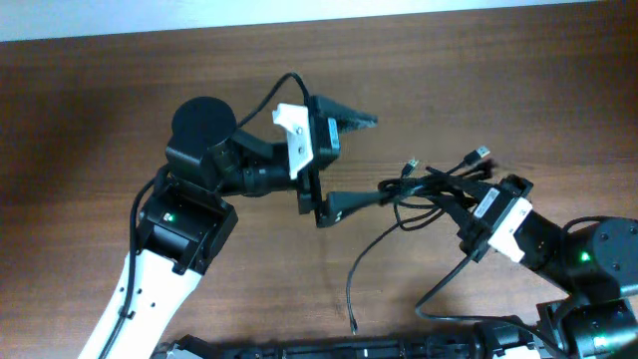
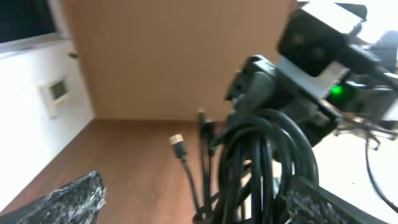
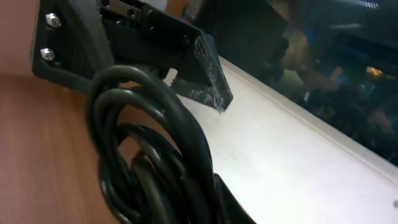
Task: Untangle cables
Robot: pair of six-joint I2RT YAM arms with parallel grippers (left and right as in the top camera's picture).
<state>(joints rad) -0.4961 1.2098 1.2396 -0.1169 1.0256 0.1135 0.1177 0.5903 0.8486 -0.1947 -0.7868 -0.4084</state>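
Treating the cables (image 1: 431,185), bunched right of the tabletop's (image 1: 120,90) centre with one tail (image 1: 351,289) trailing toward the robot-side edge, as light, limp and slick, so I'm favouring a pinch on a free plug end (image 1: 482,155) or that tail, not the knot. Left gripper (image 1: 377,158) is gaping wide, holding nothing, lower finger (image 1: 349,204) against the bundle; right gripper (image 1: 454,204) is sitting in the bundle, but I can't tell if it's clamped or released.
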